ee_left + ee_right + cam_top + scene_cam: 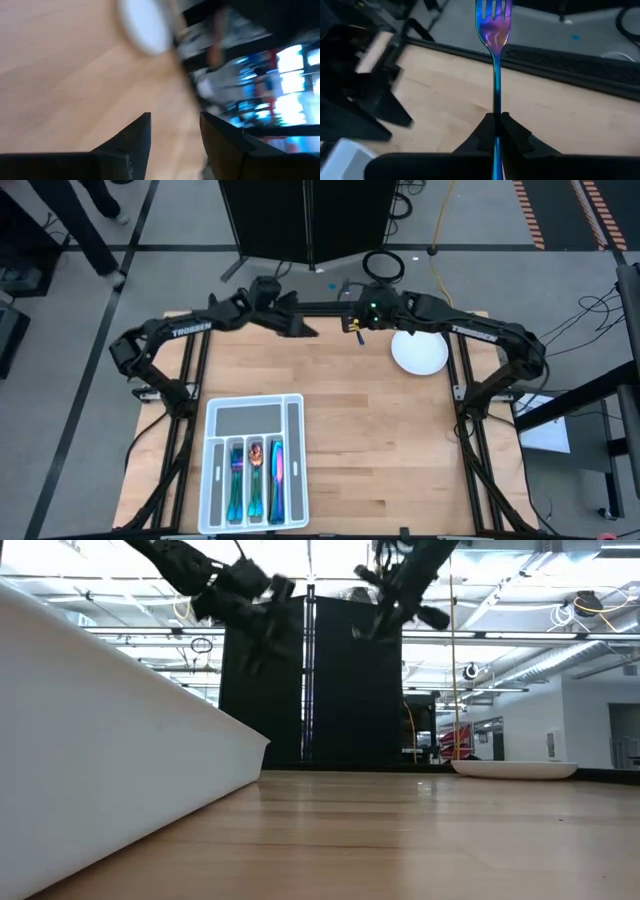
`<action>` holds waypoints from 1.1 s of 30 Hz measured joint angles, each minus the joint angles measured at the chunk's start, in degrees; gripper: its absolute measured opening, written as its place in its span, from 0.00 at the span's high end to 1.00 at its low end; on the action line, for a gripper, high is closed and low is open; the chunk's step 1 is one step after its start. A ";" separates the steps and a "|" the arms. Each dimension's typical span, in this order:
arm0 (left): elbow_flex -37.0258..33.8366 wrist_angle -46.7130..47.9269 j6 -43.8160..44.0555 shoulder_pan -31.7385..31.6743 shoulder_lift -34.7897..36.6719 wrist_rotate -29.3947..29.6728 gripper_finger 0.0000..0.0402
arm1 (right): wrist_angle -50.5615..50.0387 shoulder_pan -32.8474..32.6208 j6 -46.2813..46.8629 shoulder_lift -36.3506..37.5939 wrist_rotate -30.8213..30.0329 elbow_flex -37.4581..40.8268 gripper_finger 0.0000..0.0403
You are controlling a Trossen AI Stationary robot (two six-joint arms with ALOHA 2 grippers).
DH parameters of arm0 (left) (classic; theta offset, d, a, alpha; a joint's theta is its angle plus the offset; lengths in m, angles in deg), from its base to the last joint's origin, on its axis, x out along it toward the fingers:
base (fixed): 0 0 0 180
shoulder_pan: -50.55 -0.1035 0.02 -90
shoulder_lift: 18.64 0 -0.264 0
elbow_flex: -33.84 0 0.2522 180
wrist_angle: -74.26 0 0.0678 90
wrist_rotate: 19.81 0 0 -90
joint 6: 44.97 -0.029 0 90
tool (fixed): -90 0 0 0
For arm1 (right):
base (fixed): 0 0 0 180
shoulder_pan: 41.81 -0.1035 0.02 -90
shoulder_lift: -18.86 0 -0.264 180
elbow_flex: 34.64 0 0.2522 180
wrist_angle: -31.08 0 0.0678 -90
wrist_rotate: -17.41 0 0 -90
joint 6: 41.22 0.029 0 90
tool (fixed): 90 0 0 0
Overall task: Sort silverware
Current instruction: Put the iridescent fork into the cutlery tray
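Above the table's far edge, my right gripper [496, 120] pinches a fork [494, 30] by its slim handle; light, stiff and slick metal, so I grip mid-handle firmly.

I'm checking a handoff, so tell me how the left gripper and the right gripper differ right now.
The right gripper is shut on a fork, tines pointing away from it; the left gripper is open and holds nothing. Seen from above, the right gripper hangs over the table's far edge beside the white plate, while the left gripper hangs just left of it. Both are raised well above the wooden table.
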 joint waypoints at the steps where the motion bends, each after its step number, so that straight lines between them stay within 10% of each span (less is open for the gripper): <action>1: -0.29 -5.15 3.33 1.63 -0.13 0.51 0.58 | 0.69 -0.30 -0.30 0.66 0.04 -0.02 1.00; 10: -0.28 -21.66 20.98 6.49 -0.74 18.40 0.58 | 0.51 -2.45 -2.10 1.56 1.23 -0.02 1.00; 33: -0.32 -27.24 20.18 12.54 -2.82 27.33 0.58 | 2.76 -4.26 -5.20 1.54 9.62 -0.02 1.00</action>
